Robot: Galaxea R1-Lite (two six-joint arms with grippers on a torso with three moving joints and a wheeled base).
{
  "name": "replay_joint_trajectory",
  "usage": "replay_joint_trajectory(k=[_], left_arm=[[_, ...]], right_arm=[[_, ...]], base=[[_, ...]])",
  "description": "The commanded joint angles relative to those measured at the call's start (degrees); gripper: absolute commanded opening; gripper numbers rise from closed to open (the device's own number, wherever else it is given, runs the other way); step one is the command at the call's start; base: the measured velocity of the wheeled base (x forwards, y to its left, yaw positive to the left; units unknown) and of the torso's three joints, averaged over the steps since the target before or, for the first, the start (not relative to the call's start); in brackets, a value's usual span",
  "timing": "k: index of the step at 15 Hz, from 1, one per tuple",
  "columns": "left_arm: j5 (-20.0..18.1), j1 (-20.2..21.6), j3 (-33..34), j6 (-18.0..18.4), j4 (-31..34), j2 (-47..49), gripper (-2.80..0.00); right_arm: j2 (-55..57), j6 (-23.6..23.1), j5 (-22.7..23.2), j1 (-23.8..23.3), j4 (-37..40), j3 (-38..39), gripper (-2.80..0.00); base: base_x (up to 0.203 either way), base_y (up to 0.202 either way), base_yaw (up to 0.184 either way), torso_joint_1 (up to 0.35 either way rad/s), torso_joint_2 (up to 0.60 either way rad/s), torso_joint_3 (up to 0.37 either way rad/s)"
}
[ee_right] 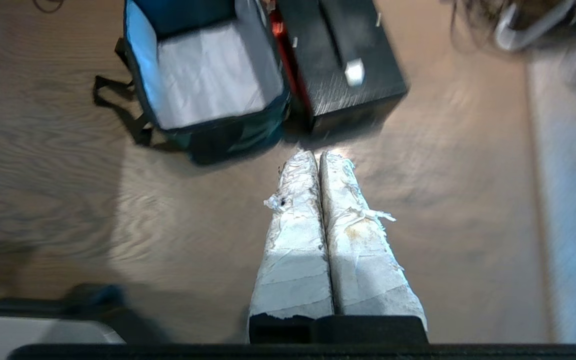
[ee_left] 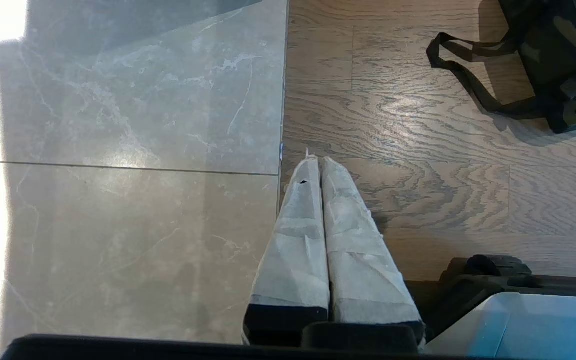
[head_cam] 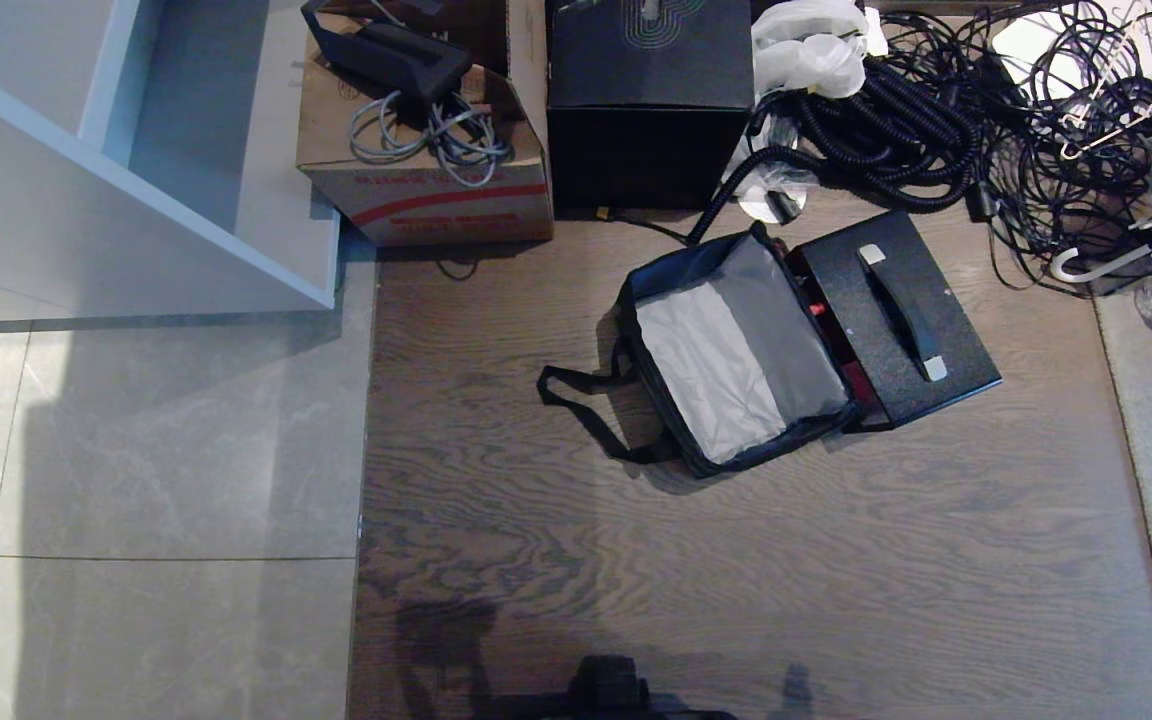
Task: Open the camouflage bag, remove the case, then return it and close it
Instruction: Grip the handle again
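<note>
Nearest, at six o'clock: tape-wrapped left gripper (ee_left: pixel 320 162) and right gripper (ee_right: pixel 316 156), both clenched, grasping nothing, poised over wood-grain floor (head_cam: pixel 736 560). Centre, toward one o'clock: soft camouflage bag (head_cam: pixel 736 360) with black trim, flap thrown back, grey lining bare. Touching its three-o'clock side, on the red flap lining: flat speckled dark case (head_cam: pixel 896 315) with black bar handle. Farther, at twelve o'clock: black cube box (head_cam: pixel 648 100). Judged step: case removed, return pending. Next move: right-hand reach to the handle, jaws spread first.

The brown wood-grain plank floor (head_cam: pixel 736 560) carries the open camouflage fabric bag (head_cam: pixel 736 350), touching the flat black handled case (head_cam: pixel 896 310), and a cardboard box (head_cam: pixel 436 190).
</note>
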Motion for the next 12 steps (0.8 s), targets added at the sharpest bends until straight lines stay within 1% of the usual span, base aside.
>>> replay_joint_trajectory(k=[1,2,12], left_arm=[[0.0,0.0,0.0,0.0,0.0,0.0,-2.80],[0.0,0.0,0.0,0.0,0.0,0.0,-2.80],[0.0,0.0,0.0,0.0,0.0,0.0,-2.80]], right_arm=[[0.3,4.4,-1.0,0.0,2.8,2.3,-2.80],[0.2,3.1,-1.1,0.0,2.1,2.3,-2.80],[0.2,3.3,-1.2,0.0,1.8,2.3,-2.80]], base=[[0.000,0.000,0.000,0.000,0.00,0.000],[0.000,0.000,0.000,0.000,0.00,0.000],[0.000,0.000,0.000,0.000,0.00,0.000]])
